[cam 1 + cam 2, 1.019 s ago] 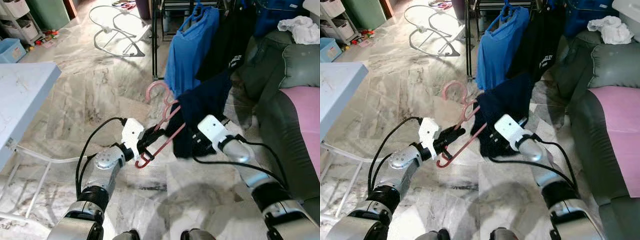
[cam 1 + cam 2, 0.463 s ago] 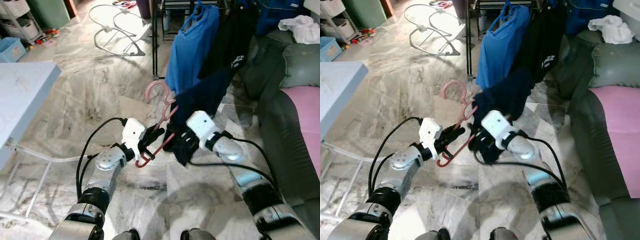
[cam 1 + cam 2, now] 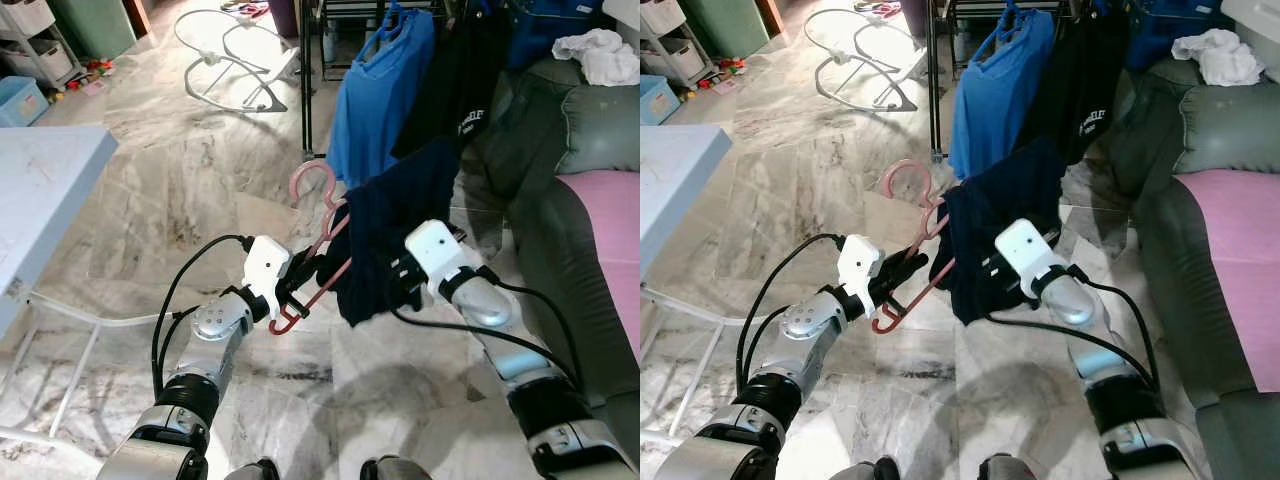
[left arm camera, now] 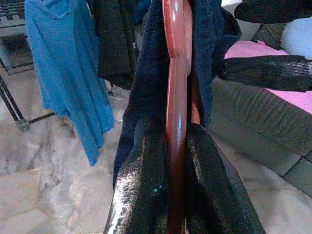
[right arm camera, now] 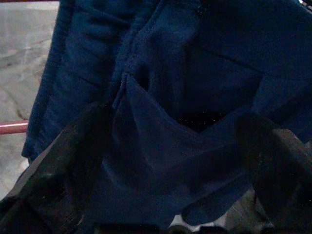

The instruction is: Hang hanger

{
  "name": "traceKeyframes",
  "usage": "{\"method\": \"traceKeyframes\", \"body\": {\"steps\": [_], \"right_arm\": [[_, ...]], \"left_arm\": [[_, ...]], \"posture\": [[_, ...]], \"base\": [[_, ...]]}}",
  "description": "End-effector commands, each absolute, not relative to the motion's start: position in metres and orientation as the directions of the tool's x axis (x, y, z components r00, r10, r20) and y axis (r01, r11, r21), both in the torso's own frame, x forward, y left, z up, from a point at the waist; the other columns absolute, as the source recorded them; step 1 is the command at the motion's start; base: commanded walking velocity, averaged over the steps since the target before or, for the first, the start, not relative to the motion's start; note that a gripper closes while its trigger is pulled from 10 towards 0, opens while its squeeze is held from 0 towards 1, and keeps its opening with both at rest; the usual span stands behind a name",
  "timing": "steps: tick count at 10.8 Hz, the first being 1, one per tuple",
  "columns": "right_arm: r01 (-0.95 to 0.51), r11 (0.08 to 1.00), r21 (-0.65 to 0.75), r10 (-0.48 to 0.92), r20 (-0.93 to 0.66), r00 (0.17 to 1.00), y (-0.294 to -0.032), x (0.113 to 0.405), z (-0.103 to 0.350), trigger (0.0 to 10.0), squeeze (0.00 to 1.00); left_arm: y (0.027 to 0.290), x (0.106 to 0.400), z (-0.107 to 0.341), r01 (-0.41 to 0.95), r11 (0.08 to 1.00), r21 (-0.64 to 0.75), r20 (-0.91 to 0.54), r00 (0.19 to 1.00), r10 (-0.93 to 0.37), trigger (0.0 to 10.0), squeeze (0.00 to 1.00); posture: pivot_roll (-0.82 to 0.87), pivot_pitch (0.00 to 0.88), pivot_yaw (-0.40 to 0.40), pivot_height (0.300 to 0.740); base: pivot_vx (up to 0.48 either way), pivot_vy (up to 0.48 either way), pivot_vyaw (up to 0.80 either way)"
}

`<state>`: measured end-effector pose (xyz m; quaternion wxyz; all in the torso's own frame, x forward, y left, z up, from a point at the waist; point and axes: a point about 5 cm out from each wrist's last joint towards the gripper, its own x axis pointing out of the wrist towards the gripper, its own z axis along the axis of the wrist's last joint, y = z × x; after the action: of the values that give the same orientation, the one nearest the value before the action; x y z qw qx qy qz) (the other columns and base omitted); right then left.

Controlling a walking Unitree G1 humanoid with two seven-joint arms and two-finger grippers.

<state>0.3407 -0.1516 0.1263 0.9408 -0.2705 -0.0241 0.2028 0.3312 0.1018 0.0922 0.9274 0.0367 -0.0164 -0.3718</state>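
Hanger (image 3: 318, 252) with navy garment (image 3: 385, 240) clamped in left gripper (image 4: 170, 185).

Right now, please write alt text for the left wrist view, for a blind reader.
The left hand grips a reddish-pink plastic hanger between two black fingers, with a dark navy garment draped over it. Behind, a bright blue shirt hangs over marble floor.

Daylight fills the room and the head views are bright and sharp. The marble floor (image 3: 180, 190) shows pale glare patches and a soft robot shadow near the bottom edge. The right wrist view is dim and murky; the left wrist view blurs up close.
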Motion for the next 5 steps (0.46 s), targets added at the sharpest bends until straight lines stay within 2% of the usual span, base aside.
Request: {"method": "traceKeyframes", "body": {"steps": [1, 4, 5], "right_arm": [[-0.375, 0.776, -0.506, 0.391, -0.080, 0.917, -0.145, 0.342, 0.122, 10.0, 0.00], [-0.373, 0.842, -0.390, 0.368, -0.091, 0.925, -0.124, 0.355, 0.117, 10.0, 0.00], [-0.360, 0.860, -0.361, 0.348, -0.102, 0.932, -0.124, 0.359, 0.116, 7.5, 0.00]], "left_arm": [[0.099, 0.334, 0.102, 0.696, 0.710, 0.102, 0.049, 0.710, -0.703, 0.0, 0.00], [0.088, 0.330, 0.111, 0.753, 0.654, 0.071, 0.113, 0.645, -0.756, 0.0, 0.00], [0.087, 0.328, 0.112, 0.761, 0.645, 0.068, 0.123, 0.635, -0.763, 0.0, 0.00]], "posture": [[-0.27, 0.161, 0.060, 0.740], [-0.26, 0.161, 0.053, 0.740], [-0.26, 0.161, 0.051, 0.740]], "base": [[0.000, 0.000, 0.00], [0.000, 0.000, 0.00], [0.000, 0.000, 0.00]]}}
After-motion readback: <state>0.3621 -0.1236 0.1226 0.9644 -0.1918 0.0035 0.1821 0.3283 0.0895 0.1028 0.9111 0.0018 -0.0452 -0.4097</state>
